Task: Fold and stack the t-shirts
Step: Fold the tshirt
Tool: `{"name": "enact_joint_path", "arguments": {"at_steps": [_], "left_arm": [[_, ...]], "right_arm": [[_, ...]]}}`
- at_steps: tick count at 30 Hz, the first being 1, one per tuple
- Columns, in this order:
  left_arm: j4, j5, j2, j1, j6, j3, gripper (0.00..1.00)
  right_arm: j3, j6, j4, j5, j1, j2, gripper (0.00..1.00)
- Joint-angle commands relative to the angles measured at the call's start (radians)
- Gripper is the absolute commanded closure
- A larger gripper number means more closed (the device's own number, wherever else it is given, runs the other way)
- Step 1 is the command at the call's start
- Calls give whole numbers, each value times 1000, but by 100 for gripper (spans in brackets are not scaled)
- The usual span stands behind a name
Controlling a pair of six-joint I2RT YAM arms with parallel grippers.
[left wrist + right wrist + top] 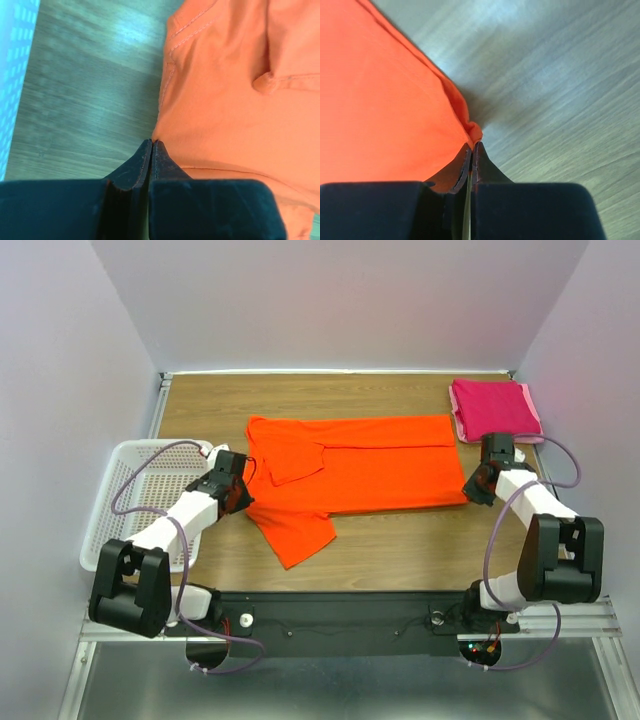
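The orange t-shirt (370, 465) lies spread across the middle of the table. Its top part is folded down, and one sleeve sticks out towards the near edge at the left. My left gripper (238, 492) is shut at the shirt's left edge. In the left wrist view its tips (152, 142) meet right on the cloth's edge (235, 90). My right gripper (470, 490) is shut on the shirt's near right corner. In the right wrist view the cloth (380, 100) bunches at the tips (472, 145). The magenta-pink t-shirt (495, 408) lies folded at the far right corner.
A white lattice basket (135, 495) stands at the left edge of the table, just left of my left arm. Bare wood shows along the near edge and at the back. White walls close in the back and sides.
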Motion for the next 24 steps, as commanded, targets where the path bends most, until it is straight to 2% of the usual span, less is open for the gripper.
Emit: {"name": "enact_joint_path", "arguments": {"at_steps": [1,13,24], "left_arm": [[-29,-43,3,14,14,74,100],[-34,-56,132,25,52,262,100],[-37,-46,213,48,74,352,100]], "right_arm": [[92,-27,-19,17,-10,-14,99],[261,-59,-42,-49,-10,141,99],[397,-59,-51,-86,-8,236,99]]}}
